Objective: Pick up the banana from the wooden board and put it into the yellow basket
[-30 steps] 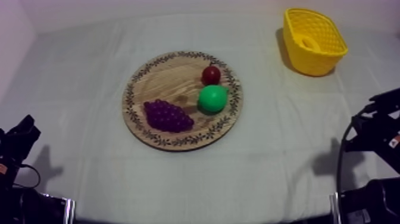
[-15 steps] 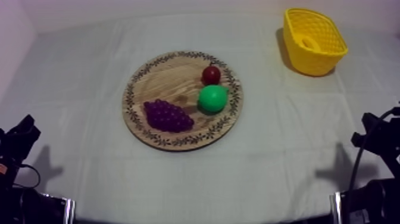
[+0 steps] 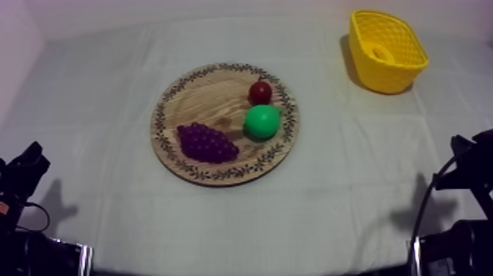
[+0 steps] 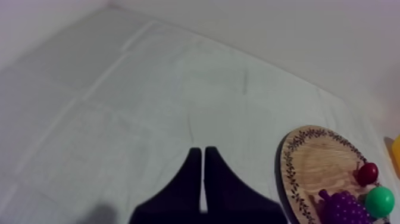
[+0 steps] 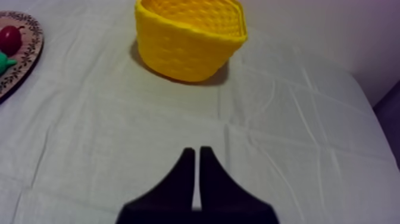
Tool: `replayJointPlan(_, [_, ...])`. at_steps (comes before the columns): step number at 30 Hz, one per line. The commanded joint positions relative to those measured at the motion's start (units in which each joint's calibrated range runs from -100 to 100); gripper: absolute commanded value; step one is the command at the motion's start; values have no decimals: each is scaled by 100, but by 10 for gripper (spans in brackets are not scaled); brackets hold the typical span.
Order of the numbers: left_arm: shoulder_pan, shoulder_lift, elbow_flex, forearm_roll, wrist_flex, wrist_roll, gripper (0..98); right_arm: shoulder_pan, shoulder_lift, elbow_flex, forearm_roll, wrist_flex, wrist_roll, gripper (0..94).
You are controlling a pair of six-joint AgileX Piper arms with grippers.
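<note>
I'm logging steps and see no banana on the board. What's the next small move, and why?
Probably just leave both arms parked: the wooden board holds grapes, a pear and a small red fruit, a pale shape in the yellow basket is likely the banana, and the left tool and right tool sit shut.

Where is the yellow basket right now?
In the top view the yellow basket sits at the far right of the table, beyond and right of the wooden board.

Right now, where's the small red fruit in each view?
Top view: small red fruit on the board, behind the pear.
Left wrist view: small red fruit beside the grapes.
Right wrist view: small red fruit beside the pear.
Shared landmark: the board's patterned rim.
</note>
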Motion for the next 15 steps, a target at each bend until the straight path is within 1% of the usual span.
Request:
replayJointPlan(1, [-1,-5,-1,-3,0,1,1,5,-2,6,-5,-17,-361,5])
replayJointPlan(15, [-1,-5,-1,-3,0,1,1,11,-10,6,-6,-18,-415,5])
